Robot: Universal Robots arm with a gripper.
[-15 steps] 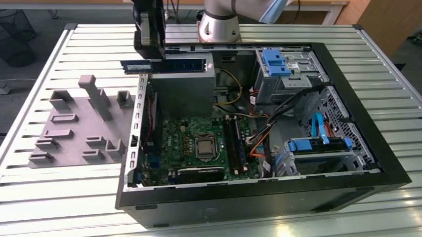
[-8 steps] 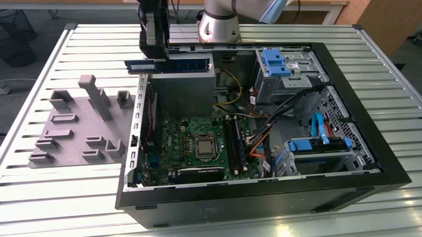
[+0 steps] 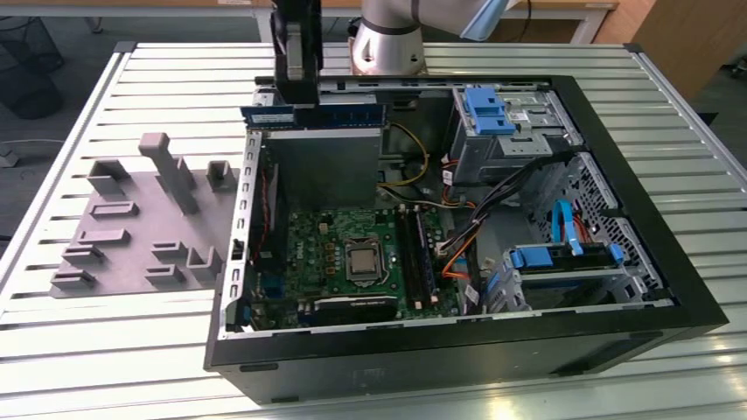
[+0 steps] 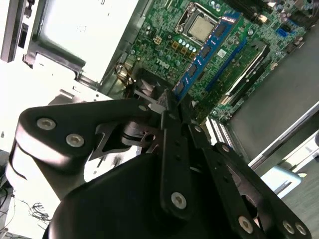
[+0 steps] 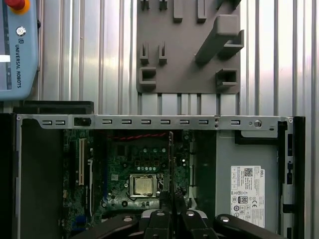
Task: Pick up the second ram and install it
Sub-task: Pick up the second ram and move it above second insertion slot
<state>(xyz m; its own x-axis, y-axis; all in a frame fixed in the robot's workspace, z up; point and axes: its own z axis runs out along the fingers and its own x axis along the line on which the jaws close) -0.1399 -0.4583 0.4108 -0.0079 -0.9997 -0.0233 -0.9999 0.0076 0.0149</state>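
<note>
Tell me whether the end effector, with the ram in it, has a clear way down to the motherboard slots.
Probably yes: the end effector holds the second ram above the open case, and nothing visibly covers the slots.

Open computer case on the bench, holder tray beside it.

The computer case [image 3: 653, 262] lies open on the bench [image 3: 70, 350], taking up the middle and the side toward the exterior view's right. The holder tray [image 3: 129, 227] lies flat on the bench just beside the case, toward the exterior view's left edge. Inside the case, the motherboard [image 3: 350, 254] sits on the floor near the front wall; the power-supply box [image 3: 321, 166] lies behind it. The pincer [image 3: 297, 96] holds the second ram [image 3: 315, 115] above the motherboard, to the side of the power-supply box.
</note>
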